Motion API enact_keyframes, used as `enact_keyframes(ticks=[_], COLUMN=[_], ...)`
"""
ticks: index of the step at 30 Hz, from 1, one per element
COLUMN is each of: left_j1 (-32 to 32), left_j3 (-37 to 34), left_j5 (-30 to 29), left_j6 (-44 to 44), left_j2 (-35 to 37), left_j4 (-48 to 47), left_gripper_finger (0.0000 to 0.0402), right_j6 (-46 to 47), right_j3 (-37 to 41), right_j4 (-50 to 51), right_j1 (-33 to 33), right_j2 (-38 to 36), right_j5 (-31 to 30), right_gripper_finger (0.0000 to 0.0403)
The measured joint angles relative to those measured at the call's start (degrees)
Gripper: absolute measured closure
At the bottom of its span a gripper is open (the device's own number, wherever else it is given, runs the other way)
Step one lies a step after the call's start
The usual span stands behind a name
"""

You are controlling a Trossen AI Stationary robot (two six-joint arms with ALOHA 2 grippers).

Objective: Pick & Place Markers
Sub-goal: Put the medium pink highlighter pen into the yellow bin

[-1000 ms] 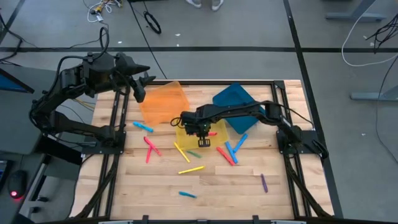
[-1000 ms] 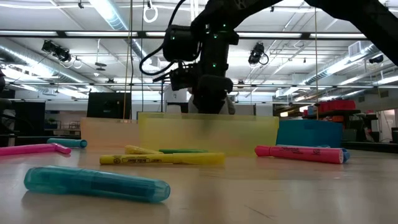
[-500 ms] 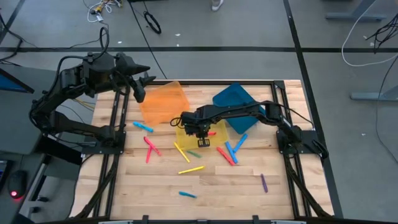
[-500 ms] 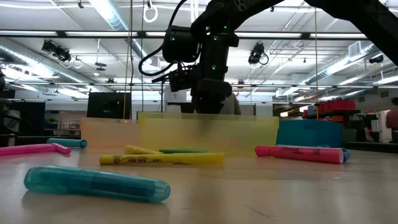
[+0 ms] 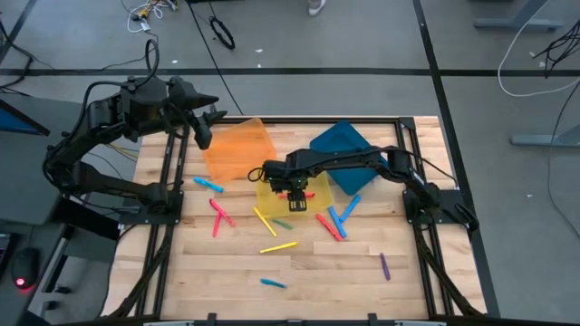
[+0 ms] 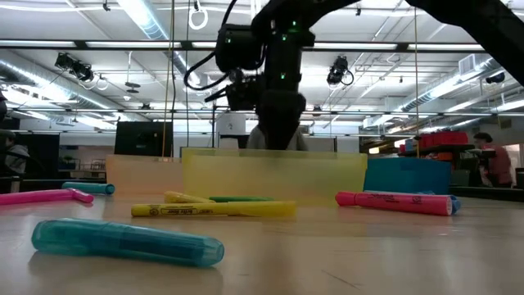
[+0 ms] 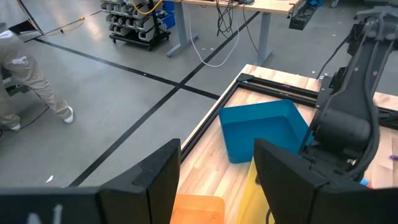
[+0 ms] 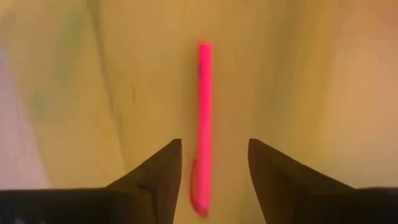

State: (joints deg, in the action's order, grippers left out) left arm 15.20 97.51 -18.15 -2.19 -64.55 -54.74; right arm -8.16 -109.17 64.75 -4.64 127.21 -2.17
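My right gripper [image 5: 296, 192] hangs open over the yellow bin [image 5: 268, 203], fingers pointing down. A pink marker [image 8: 204, 118] lies on the bin's floor under the gap between the fingers, and neither finger touches it. Other markers lie loose on the wooden table: a yellow one [image 5: 279, 246], a blue one [image 5: 208, 185], a pink pair [image 5: 219, 214], a purple one [image 5: 384, 265], and a red and blue cluster [image 5: 335, 220]. My left gripper [image 5: 207, 127] waits open, raised above the table's far left corner.
An orange bin [image 5: 238, 148] stands left of the yellow one and a blue bin [image 5: 343, 149] to its right. A black frame [image 5: 169, 181] edges the table. A turquoise marker [image 6: 127, 242] lies near the front edge. A person [image 6: 491, 168] stands in the room behind.
My right gripper has opened over the yellow bin, let go of the pink marker and risen a little. The marker now lies on the bin's floor.
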Motion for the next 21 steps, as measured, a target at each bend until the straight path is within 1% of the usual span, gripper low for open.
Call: enact_keyframes(ticks=[4,9,15,21], left_j1=[0.0,0.0,0.0,0.0], left_j3=[0.0,0.0,0.0,0.0], left_j5=[0.0,0.0,0.0,1.5], left_j6=[0.0,-0.5,-3.7,-8.3], left_j2=[0.0,0.0,0.0,0.0], left_j4=[-0.1,-2.2,-8.4,-18.5], left_gripper_finger=[0.0193,0.0193,0.0193,0.0193], right_j6=[2.1,7.5,14.3,21.1], right_j3=[-4.0,-5.5,-4.0,-3.6], right_j4=[4.6,6.6,6.2,10.8], right_j1=[0.0,-0.1,-0.6,-1.0], right_j2=[-3.3,-10.1,-17.5,-22.8], right_j5=[-2.0,-2.1,-3.8,-8.2], right_gripper_finger=[0.023,0.0266,0.031,0.0334])
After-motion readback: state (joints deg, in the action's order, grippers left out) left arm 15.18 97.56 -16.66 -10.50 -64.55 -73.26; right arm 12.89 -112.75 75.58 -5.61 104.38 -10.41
